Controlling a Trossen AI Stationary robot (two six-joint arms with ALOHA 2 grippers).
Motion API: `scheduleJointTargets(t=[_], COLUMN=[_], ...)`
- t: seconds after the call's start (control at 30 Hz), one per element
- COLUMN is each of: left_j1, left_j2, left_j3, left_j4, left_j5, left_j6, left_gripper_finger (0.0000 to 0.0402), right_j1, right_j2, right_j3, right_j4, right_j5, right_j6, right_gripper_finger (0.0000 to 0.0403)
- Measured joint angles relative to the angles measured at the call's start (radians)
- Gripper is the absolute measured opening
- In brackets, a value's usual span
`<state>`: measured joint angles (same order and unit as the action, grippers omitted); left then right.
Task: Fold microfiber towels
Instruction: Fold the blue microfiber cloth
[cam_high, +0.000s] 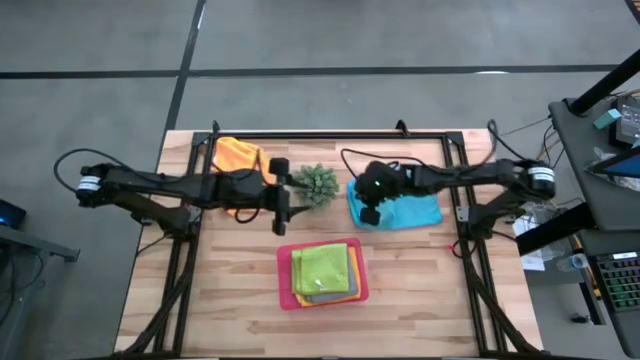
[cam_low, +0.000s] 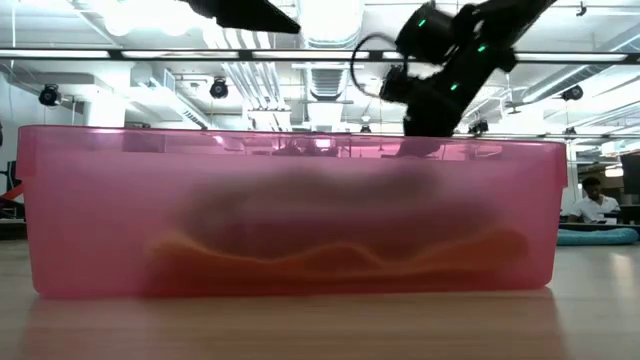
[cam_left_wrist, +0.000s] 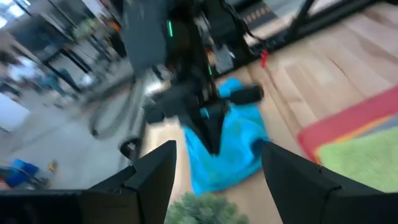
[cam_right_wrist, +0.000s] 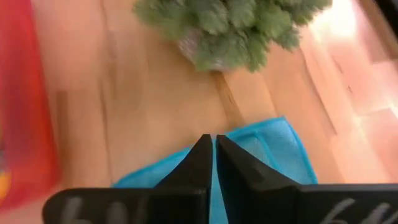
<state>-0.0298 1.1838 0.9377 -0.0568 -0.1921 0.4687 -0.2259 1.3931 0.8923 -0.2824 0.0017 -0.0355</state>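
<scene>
Two arms over the wooden counter (cam_high: 420, 290), reaching in from opposite sides. Light blue towel (cam_high: 405, 210) lying rumpled on the counter, just right of the small spiky green plant (cam_high: 316, 184). Right gripper (cam_right_wrist: 212, 147) directly over the blue towel's left part, fingers pressed together tip to tip, hovering above the cloth; no fabric is pinched between them. Left gripper (cam_left_wrist: 217, 163) spread wide and empty, left of the plant and aimed toward the blue towel, well apart from it. Orange towel (cam_high: 237, 157) at the counter's far left, partly under the left arm. Pink tray (cam_high: 286, 283) near the front centre, holding a stack topped by the lime green towel (cam_high: 326, 268).
</scene>
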Motion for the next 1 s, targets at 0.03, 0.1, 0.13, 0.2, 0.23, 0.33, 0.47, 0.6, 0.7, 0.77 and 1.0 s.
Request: scheduleJointTargets(t=[0.03,0.1,0.13,0.2,0.23,0.33,0.47,0.6,0.7,0.77,1.0], left_j1=[0.003,0.006,0.006,0.008,0.008,0.01,0.01,0.011,0.011,0.011,0.011], left_j2=[-0.016,-0.054,-0.068,-0.096,-0.11,-0.137,-0.16,-0.179,-0.175,-0.173,-0.173], left_j3=[-0.023,-0.069,-0.087,-0.119,-0.139,-0.177,-0.186,-0.202,-0.216,-0.217,-0.217], left_j4=[0.038,0.079,0.106,0.143,0.158,0.19,0.229,0.239,0.227,0.237,0.244], left_j5=[-0.002,-0.016,-0.028,-0.045,-0.054,-0.058,-0.062,-0.083,-0.085,-0.086,-0.086], left_j6=[0.012,0.023,0.028,0.036,0.037,0.076,0.239,0.261,0.291,0.293,0.279], left_gripper_finger=[0.0219,0.0219,0.0219,0.0219,0.0219,0.0219,0.0219,0.0219,0.0219,0.0219,0.0219], right_j1=[-0.018,-0.047,-0.06,-0.081,-0.088,-0.102,-0.143,-0.193,-0.209,-0.21,-0.215], right_j2=[0.024,0.077,0.103,0.15,0.169,0.211,0.252,0.262,0.273,0.275,0.28], right_j3=[0.021,0.063,0.086,0.135,0.156,0.185,0.197,0.189,0.187,0.187,0.172], right_j4=[-0.018,-0.062,-0.089,-0.161,-0.189,-0.216,-0.216,-0.154,-0.156,-0.153,-0.117], right_j5=[0.003,0.042,0.061,0.067,0.051,0.002,-0.057,-0.151,-0.188,-0.212,-0.202], right_j6=[-0.008,-0.019,-0.028,-0.061,-0.106,-0.251,-0.328,-0.248,-0.181,-0.165,-0.187], right_gripper_finger=[0.0024,0.0036,0.0042,0.0052,0.0055,0.0057,0.0048,0.0049,0.0067,0.0089,0.0168])
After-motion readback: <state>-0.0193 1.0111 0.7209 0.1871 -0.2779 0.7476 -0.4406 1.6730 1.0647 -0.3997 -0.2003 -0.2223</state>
